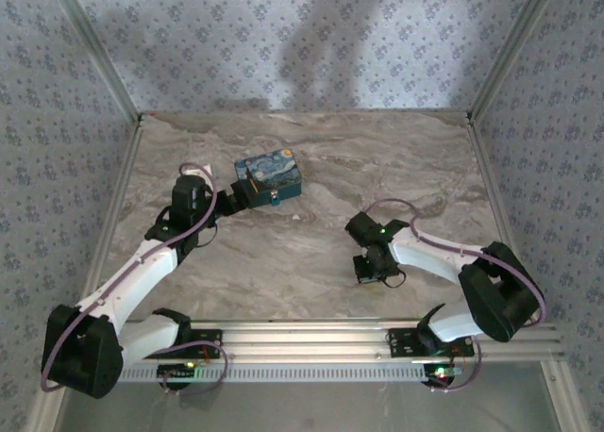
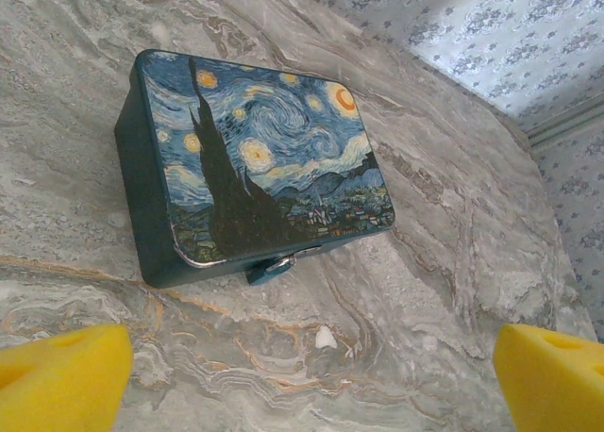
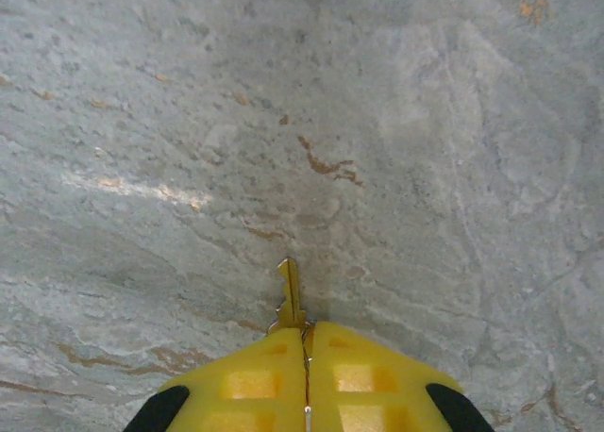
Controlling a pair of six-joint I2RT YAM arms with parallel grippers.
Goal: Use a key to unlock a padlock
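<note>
right hand [image 3: 304, 336] clamped tight on key [image 3: 290, 295], blade straight out front. padlock [image 2: 272, 266] at box [image 2: 255, 149] front latch, well apart to its left; wide-open, empty left hand [image 2: 307, 380] is nearer.

Grey marble-veined bench [image 1: 311, 262] — a blue starry-night-print box [image 2: 255, 158] sits on it, just ahead of the left tool [image 2: 307, 383].

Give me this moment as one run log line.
left gripper open, facing box | padlock at box's front edge, untouched | right gripper shut on key, blade sticking out over table
</note>
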